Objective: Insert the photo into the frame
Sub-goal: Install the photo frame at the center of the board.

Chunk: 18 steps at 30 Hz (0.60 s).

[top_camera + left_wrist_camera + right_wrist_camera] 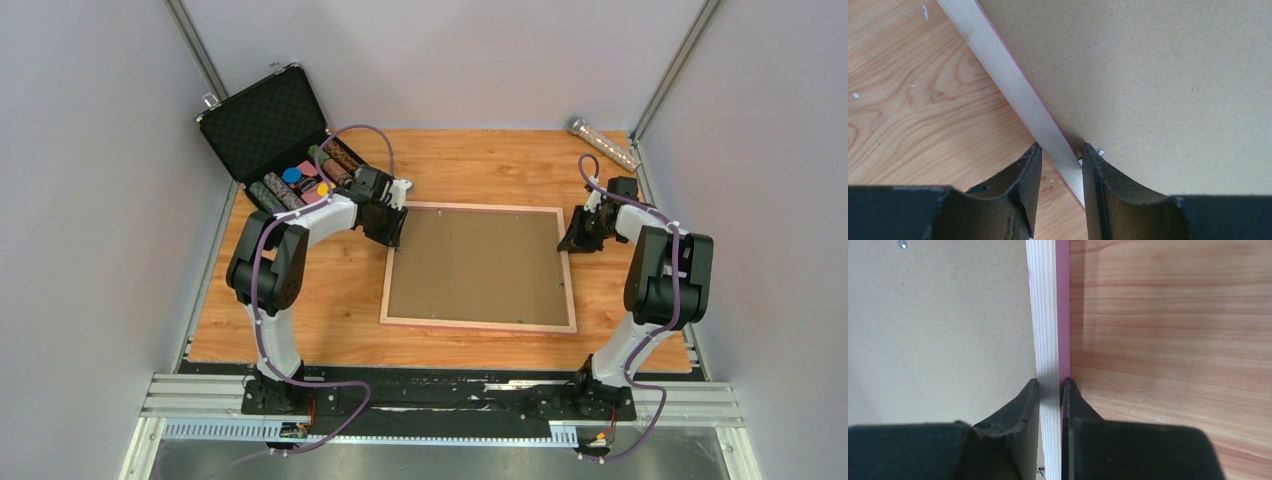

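No text, label, brand, number or sign legible in any view. Checked frame [479, 325] rails, backing board [475, 265], case [262, 122], desk [330, 300]: all blank.

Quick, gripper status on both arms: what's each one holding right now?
Left gripper: closed on the frame, left rail.
Right gripper: closed on the frame, right rail.
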Available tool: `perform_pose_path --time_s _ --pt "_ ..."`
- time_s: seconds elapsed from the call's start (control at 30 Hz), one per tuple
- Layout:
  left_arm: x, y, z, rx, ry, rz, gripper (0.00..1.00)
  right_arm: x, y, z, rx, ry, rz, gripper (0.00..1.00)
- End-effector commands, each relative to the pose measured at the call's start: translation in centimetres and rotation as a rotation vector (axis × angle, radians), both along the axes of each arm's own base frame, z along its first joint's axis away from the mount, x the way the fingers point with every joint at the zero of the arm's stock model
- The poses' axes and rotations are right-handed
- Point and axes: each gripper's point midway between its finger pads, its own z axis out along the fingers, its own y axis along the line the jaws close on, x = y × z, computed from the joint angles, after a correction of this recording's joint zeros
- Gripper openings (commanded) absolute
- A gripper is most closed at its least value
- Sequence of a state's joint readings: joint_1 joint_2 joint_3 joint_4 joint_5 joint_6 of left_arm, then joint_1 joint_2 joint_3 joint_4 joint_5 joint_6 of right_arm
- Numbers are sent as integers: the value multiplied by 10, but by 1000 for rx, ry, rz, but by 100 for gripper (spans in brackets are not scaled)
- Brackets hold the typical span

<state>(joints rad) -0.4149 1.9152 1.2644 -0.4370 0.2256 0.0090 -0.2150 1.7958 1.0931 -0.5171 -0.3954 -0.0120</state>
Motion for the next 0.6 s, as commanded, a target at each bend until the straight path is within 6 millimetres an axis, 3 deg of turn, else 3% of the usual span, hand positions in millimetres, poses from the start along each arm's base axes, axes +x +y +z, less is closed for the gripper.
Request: perform_pose_path --time_s 0.0,0.57 --pt "-65 32 -32 157 223 -48 42 1 -10 -16 -20 30 -41 0" --pt "-61 30 -24 142 195 -54 42 1 -10 -17 -20 34 -41 0"
